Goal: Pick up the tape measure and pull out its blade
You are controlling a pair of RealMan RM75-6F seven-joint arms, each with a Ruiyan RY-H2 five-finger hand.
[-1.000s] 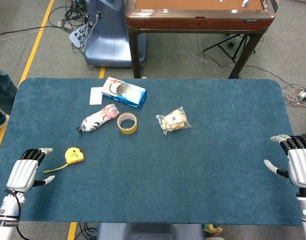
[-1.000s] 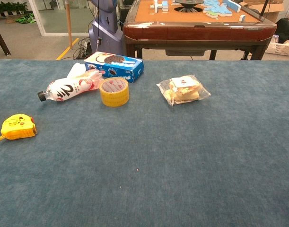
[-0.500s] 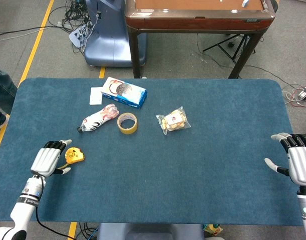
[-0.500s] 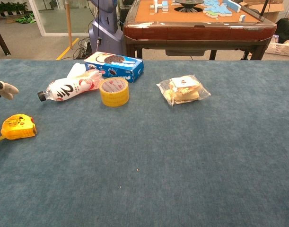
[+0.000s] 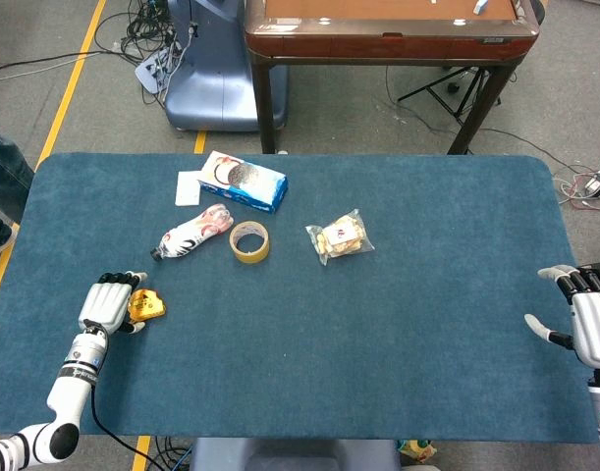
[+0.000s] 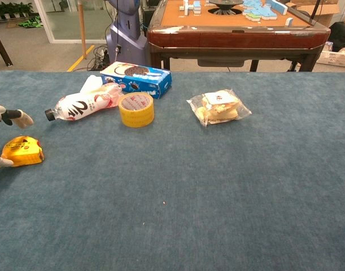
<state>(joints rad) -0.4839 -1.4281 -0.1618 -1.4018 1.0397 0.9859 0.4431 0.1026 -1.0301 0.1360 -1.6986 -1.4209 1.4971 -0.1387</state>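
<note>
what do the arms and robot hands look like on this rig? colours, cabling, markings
Both match. The left robot hand has a silver-grey ribbed back, black finger segments and pale tips; the right robot hand looks the same. The left forearm is a slim white tube with a black band carrying small white lettering, too small to read. A thin black cable hangs beside it.

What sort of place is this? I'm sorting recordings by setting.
Probably a robot lab or workshop, not a home: loose cables on bare grey floor, yellow floor tape, and a blue-felt table set with test items.
</note>
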